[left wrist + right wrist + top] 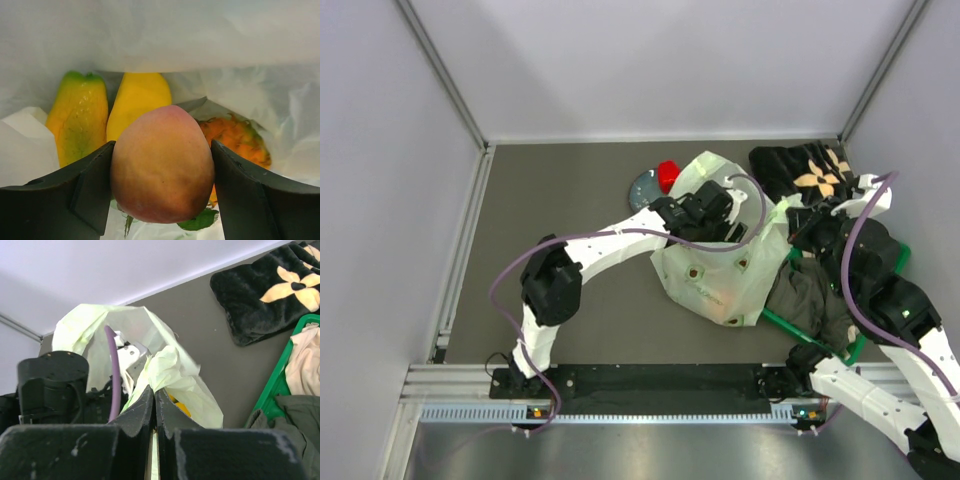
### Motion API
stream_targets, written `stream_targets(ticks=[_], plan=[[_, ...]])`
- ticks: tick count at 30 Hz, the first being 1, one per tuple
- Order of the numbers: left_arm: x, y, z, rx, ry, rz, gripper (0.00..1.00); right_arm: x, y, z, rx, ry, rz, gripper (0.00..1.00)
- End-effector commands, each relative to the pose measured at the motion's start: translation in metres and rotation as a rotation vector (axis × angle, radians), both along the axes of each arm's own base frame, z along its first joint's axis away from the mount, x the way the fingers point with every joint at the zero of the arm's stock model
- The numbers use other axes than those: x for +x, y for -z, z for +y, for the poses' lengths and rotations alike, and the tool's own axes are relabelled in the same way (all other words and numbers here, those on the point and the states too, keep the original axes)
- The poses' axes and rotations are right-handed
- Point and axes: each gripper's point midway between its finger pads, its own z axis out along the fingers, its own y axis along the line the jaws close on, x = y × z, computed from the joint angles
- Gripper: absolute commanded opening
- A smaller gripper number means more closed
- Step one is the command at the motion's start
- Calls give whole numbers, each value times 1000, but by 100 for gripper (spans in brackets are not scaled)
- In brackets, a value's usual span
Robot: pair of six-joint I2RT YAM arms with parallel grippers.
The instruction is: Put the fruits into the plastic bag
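My left gripper [161, 165] is shut on a yellow-red peach [162, 162] inside the pale green plastic bag [715, 270]. Behind the peach in the bag lie a green-orange fruit [77, 120], a yellow piece [137, 102] and the orange pineapple [237, 140]. My right gripper [155, 392] is shut on the bag's edge [170, 365] and holds it up. In the top view the left gripper [705, 215] reaches into the bag mouth and the right gripper [798, 225] is at the bag's right side. A red round fruit [667, 176] sits on the grey plate [644, 188].
A dark cloth with a pale flower [810, 172] lies at the back right. A green basket [840, 345] with dark clothes stands on the right under my right arm. Grey walls close in the table on three sides.
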Motion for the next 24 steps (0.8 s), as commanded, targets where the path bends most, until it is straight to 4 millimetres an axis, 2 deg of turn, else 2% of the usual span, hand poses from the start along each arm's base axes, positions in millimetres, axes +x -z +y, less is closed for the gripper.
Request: stream_targets(ticks=[1,7,11,12,24], plan=[[-5,11,-3,-5,11,39,60,1,-3,-2,17,12,-13,0],[-13,26,-7,0,26,102,65,0,-4,-3,19,13,-16,0],[-16,39,-3,32,24,130,73,0,-4,-3,20,13,-17,0],[-16,39,-3,33,24,131,79,0,-5,-3,21,13,-18,0],[-13,28,-10,-12,22,110,99,1,-4,-1,18,7,-12,0]])
